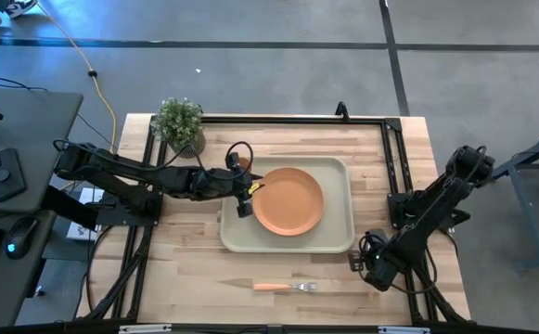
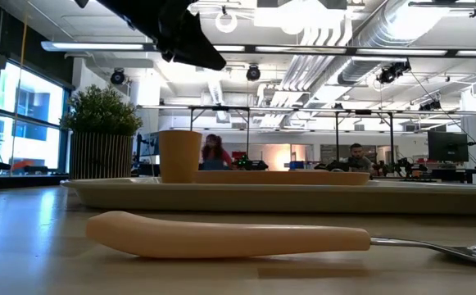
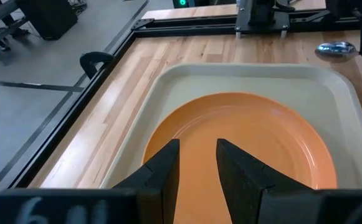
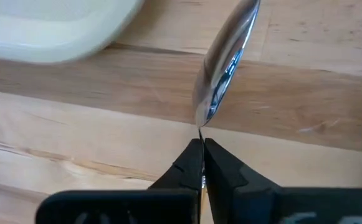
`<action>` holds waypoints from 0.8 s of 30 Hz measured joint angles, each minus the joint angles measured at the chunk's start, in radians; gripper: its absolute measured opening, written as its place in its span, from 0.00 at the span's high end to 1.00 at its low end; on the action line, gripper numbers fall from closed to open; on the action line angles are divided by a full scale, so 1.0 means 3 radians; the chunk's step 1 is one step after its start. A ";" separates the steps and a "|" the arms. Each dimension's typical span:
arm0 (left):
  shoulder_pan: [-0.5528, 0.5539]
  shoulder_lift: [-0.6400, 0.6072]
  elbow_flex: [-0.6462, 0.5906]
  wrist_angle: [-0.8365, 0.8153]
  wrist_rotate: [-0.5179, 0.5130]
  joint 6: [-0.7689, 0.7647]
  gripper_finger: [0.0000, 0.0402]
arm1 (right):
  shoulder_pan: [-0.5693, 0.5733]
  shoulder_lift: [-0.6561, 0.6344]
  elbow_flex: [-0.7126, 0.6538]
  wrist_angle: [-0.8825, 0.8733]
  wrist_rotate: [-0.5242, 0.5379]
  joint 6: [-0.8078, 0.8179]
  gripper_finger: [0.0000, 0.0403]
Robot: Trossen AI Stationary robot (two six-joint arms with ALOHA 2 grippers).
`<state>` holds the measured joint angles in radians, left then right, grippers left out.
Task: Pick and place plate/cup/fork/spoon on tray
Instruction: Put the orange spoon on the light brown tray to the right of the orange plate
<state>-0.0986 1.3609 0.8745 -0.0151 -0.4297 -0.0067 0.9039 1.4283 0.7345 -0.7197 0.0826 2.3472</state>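
Note:
The orange plate (image 1: pixel 289 201) lies on the pale tray (image 1: pixel 343 243). The orange cup (image 2: pixel 179 156) stands upright on the tray's left part; the left arm hides part of it in the high view. My left gripper (image 3: pixel 198 163) is open and empty, above the plate's left part (image 3: pixel 249 137) and above the cup. The fork (image 1: pixel 283 287) lies flat on the table near its front edge, its handle (image 2: pixel 221 236) close to the low camera. My right gripper (image 4: pixel 200 149), at the tray's near right corner (image 1: pixel 362 258), is shut on the spoon (image 4: pixel 224 62). My right gripper pinches the spoon's thin neck (image 4: pixel 200 132), just behind the bowl, between its two fingertips. The shiny bowl (image 4: pixel 227 56) stands on edge and points away from the fingers, along their line. The fingers hide the handle. Whether the spoon is clear of the table I cannot tell.
A potted green plant (image 1: pixel 178 121) stands at the table's far left corner. A black frame (image 1: pixel 394 158) runs along the table's far and side edges. Bare wood lies between the tray and the fork. People sit in the room behind the table.

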 joint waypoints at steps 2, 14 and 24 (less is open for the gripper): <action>0.0000 0.0000 0.0000 -0.0014 0.0000 -0.0002 0.76 | 0.0000 -0.0002 0.0000 -0.0003 -0.0011 -0.0031 1.00; 0.0000 0.0000 0.0000 -0.0034 0.0001 -0.0029 0.76 | -0.0001 -0.0006 0.0009 -0.0337 -0.0261 -0.0060 1.00; 0.0000 0.0000 0.0000 -0.0034 0.0002 -0.0028 0.76 | -0.0003 -0.0165 0.0011 -0.0611 -0.0260 0.0009 1.00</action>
<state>-0.0986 1.3609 0.8745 -0.0254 -0.4293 -0.0151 0.9031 1.3788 0.7378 -0.9029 0.0047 2.3500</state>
